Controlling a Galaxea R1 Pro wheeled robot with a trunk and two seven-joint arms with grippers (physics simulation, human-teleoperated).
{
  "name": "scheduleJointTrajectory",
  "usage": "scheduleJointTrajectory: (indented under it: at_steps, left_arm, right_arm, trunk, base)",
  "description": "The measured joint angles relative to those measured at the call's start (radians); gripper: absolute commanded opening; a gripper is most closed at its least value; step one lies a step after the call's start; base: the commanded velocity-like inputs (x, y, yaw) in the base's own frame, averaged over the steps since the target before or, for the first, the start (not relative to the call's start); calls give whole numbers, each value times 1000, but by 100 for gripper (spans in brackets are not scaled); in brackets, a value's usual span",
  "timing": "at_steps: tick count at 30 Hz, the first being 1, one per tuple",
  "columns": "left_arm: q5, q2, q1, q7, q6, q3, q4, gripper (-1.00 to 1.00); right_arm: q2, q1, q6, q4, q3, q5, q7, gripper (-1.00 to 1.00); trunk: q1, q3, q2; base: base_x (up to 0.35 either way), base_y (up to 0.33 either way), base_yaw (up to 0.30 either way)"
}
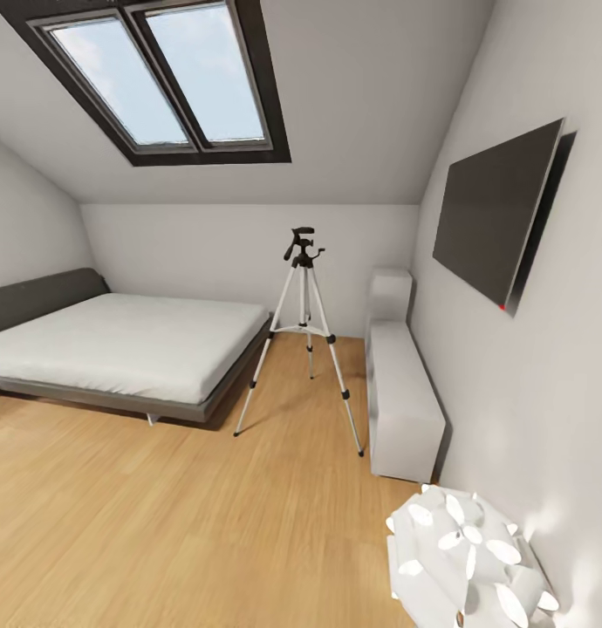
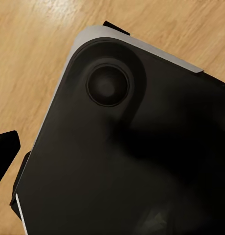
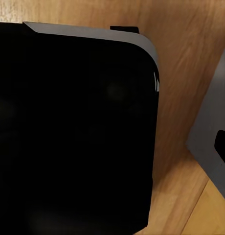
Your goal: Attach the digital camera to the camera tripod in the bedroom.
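Bedroom, white walls, sloped ceiling, light wood floor (image 1: 161, 523).

Item 1: camera tripod (image 1: 301, 349). Seen in the head view. Stands upright on 3 spread silver-white legs with black feet, centre braces joined partway down, black pan head (image 1: 303, 244) with handle on top. Position: between the bed and the low white cabinet, near the far wall.

Item 2: bed (image 1: 118, 349). Grey frame, white mattress, against the left wall; its foot corner lies near the tripod's left leg.

Item 3: low white cabinet (image 1: 404, 392). Runs along the right wall, just right of the tripod's right leg.

Item 4: black wall TV (image 1: 497, 214), on the right wall above the cabinet, small red light at its lower corner.

Item 5: skylight (image 1: 161, 74), dark frame, 2 panes, in the sloped ceiling.

Item 6: white petal-shaped lamp (image 1: 467, 558), lower right, nearest the viewer.

Item 7: dark rounded robot body panel (image 2: 122, 147), over wood floor, in the left wrist view; a matching black panel (image 3: 73, 132) in the right wrist view, with a grey edge (image 3: 210, 137) beside it.

Grippers: whether either is open or closed cannot be told, and the tripod's position relative to them cannot be read.

Open room: a broad stretch of bare floor runs from the viewer to the tripod, bounded by bed on the left, cabinet and lamp on the right.
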Motion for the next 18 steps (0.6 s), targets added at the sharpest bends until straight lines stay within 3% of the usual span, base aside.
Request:
scheduleJointTrajectory:
  at_steps: [10, 18]
  left_arm:
    - [-1, 0, 0, 1, 0, 1, 0, 100]
    - [-1, 0, 0, 6, 0, 1, 0, 100]
  right_arm:
    - [0, 0, 0, 0, 0, 0, 0, 100]
    - [0, 0, 0, 0, 1, 0, 0, 100]
  trunk:
    - [0, 0, 0]
    - [0, 0, 0]
  base:
    - [0, -5, 8]
    - [0, -208, 0]
